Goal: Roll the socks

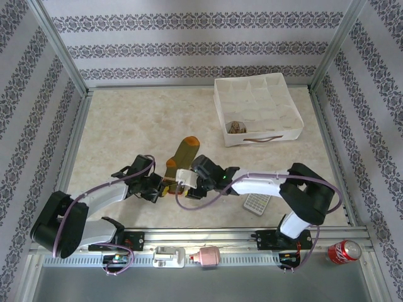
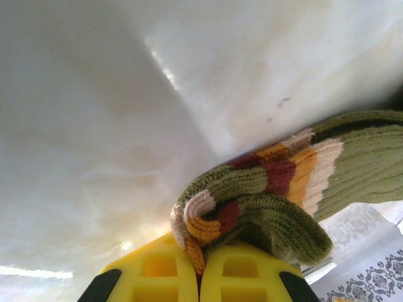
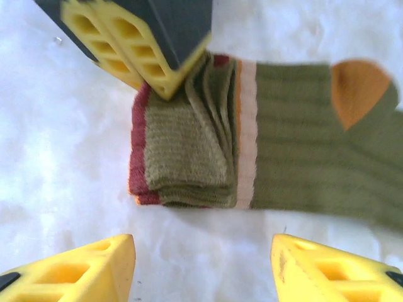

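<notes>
Left gripper (image 2: 200, 267) is clenched on the folded striped cuff of the olive green sock (image 2: 352, 163), which lies near the middle of the worktop (image 1: 126, 132) with its orange toe toward 12 o'clock in the top view. Right gripper (image 3: 201, 264) hangs over that cuff, jaws spread, grasping nothing. At 1 o'clock from it, a rolled argyle sock (image 1: 236, 127) sits in the white divider box (image 1: 264, 135).

Left end effector (image 2: 200, 261) sits at the near edge, its yellow fingers (image 2: 157, 274) pressed together with a fold of the olive sock (image 2: 352, 167) pinched between the tips. The striped cuff, orange, dark red and cream, bunches right at the fingertips. The ribbed green leg runs off to the right over the pale tabletop (image 2: 113, 126).
</notes>
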### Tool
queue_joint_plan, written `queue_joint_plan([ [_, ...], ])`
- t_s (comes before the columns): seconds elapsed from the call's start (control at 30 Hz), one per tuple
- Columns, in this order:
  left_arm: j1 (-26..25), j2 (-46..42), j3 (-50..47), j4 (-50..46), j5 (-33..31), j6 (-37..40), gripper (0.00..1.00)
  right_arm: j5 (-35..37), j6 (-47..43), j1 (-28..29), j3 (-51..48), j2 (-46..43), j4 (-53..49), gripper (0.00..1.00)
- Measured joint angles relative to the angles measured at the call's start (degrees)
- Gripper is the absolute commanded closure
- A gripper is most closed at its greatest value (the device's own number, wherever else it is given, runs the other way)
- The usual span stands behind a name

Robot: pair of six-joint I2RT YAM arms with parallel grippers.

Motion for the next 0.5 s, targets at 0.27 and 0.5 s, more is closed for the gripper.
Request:
queue_joint_plan([
  [0.27,0.04,-0.55,0.02,-1.7,0.96,-0.37,1.0,9.27,-8.11,9.88,-1.29,1.7,4.76,0.43],
  [0.5,0.42,0.85,1.62,-3.78,1.7,0.09,1.0,14.64,-11.72,11.56,2.75,10.21,6.6,0.53],
])
